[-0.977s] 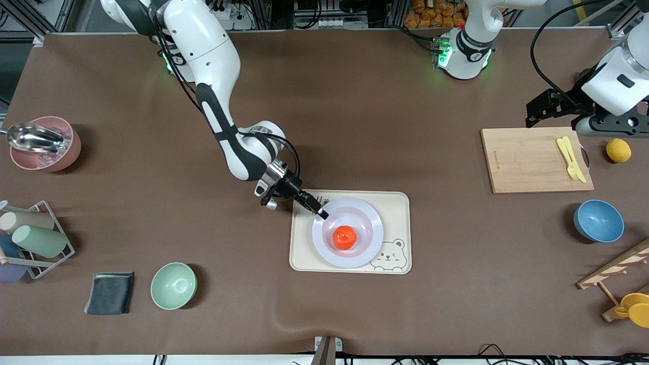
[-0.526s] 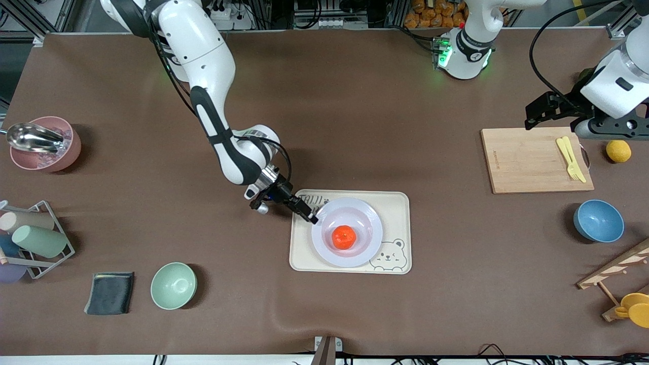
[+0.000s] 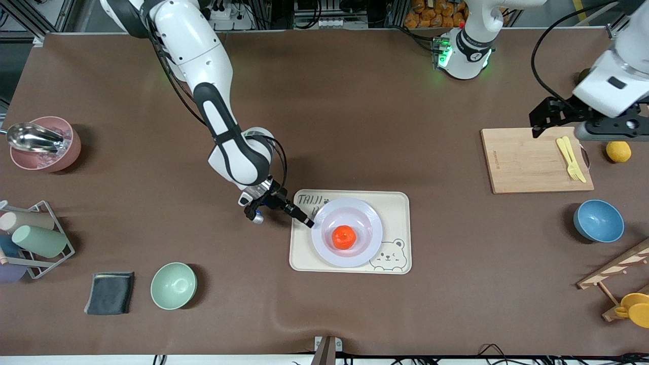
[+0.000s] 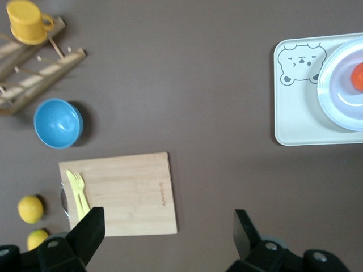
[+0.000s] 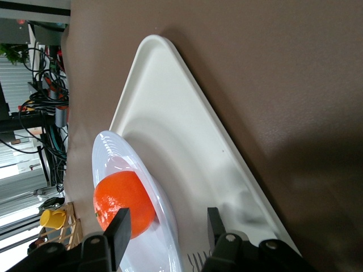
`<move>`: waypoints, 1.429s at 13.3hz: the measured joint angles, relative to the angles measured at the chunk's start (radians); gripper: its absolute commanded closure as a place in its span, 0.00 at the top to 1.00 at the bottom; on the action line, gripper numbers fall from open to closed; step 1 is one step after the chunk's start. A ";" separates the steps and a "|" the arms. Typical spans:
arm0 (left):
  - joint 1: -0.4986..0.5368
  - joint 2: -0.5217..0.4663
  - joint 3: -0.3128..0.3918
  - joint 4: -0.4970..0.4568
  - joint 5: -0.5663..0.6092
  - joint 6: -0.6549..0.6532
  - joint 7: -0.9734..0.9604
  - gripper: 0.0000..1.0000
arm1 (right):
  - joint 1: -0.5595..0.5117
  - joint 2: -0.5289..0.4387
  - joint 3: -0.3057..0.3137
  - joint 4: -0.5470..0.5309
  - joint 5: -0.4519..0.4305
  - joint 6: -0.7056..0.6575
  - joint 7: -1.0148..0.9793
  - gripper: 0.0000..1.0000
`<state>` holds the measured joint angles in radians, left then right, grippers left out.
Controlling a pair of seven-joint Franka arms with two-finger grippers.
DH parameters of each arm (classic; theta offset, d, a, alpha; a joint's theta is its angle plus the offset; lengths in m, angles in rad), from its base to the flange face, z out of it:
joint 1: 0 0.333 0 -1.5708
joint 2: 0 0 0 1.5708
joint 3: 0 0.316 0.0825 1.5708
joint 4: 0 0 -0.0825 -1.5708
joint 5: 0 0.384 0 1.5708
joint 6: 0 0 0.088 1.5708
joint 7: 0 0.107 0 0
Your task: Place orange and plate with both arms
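Observation:
The white plate rests on the cream bear tray, and the orange sits in its sunken centre. My right gripper is low at the plate's edge on the side toward the right arm's end, open and holding nothing. In the right wrist view its gripper has the plate's rim running between its spread fingers, with the orange just past one finger. My left gripper hangs open over the cutting board's edge. It shows empty in the left wrist view, where the plate lies far off.
A wooden cutting board carries a yellow fork, with a lemon beside it. A blue bowl and a wooden rack stand at the left arm's end. A green bowl, dark cloth, cup rack and pink bowl stand at the right arm's end.
My right gripper has shifted slightly toward the right arm's end, still astride the plate's rim, leaving plate and orange on the tray. The left arm has shifted slightly.

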<state>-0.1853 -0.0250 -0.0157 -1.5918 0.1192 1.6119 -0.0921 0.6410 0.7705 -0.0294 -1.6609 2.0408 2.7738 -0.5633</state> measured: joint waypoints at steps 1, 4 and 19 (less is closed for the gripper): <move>-0.002 0.000 -0.011 0.003 -0.020 0.003 -0.028 1.00 | -0.004 -0.001 -0.001 0.002 -0.049 0.000 0.053 0.62; 0.021 -0.001 0.021 0.019 -0.135 0.005 -0.059 1.00 | -0.021 -0.006 -0.001 0.001 -0.183 0.000 0.181 0.62; 0.042 -0.007 0.032 0.021 -0.150 -0.028 -0.026 1.00 | -0.380 -0.235 -0.012 -0.139 -0.946 -0.501 0.558 0.79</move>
<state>-0.1433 -0.0323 0.0159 -1.5706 -0.0306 1.5844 -0.1182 0.2614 0.5356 -0.0418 -1.7996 1.0944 2.2730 -0.0055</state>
